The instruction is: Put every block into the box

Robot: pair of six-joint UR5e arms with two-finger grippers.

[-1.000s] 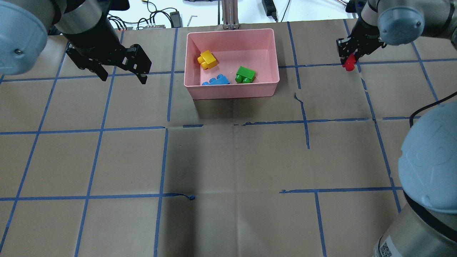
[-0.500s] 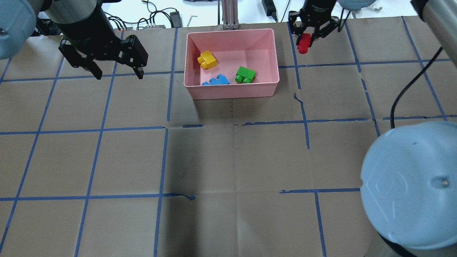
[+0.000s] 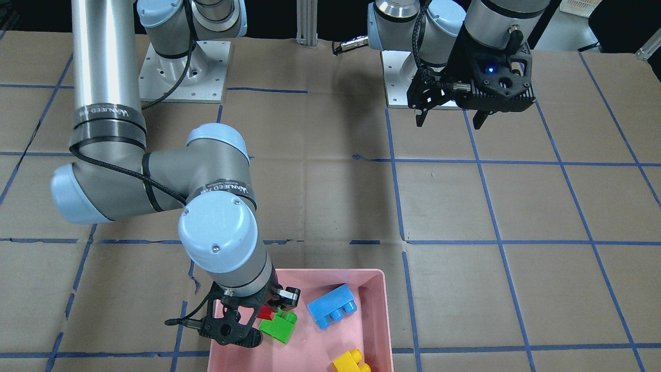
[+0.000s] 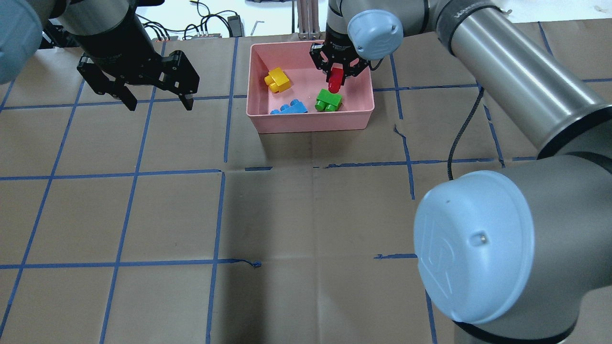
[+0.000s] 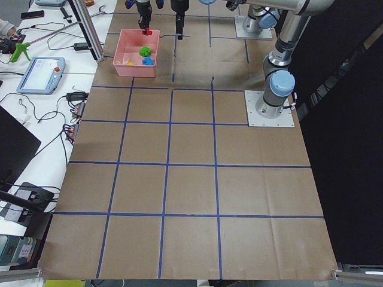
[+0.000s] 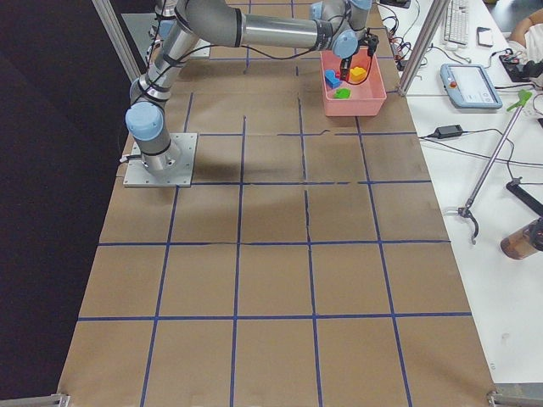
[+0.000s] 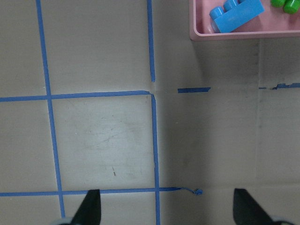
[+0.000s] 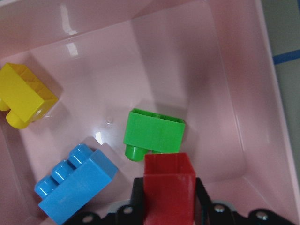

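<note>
The pink box (image 4: 311,122) stands at the table's far middle. In it lie the yellow block (image 4: 278,80), the blue block (image 4: 289,108) and the green block (image 4: 328,100). My right gripper (image 4: 336,79) is shut on the red block (image 4: 335,81) and holds it inside the box's outline, just above the green block. The right wrist view shows the red block (image 8: 168,187) between the fingers, with the green block (image 8: 155,132) right below it. My left gripper (image 4: 160,105) is open and empty, over bare table left of the box.
Blue tape lines grid the brown paper table. Cables, a power brick and a metal post (image 4: 308,19) lie beyond the far edge behind the box. My right arm's elbow (image 4: 473,243) fills the overhead view's lower right.
My right gripper has carried the red block leftward, from right of the box to over its inside above the green block. The left gripper has barely moved and stays open.
</note>
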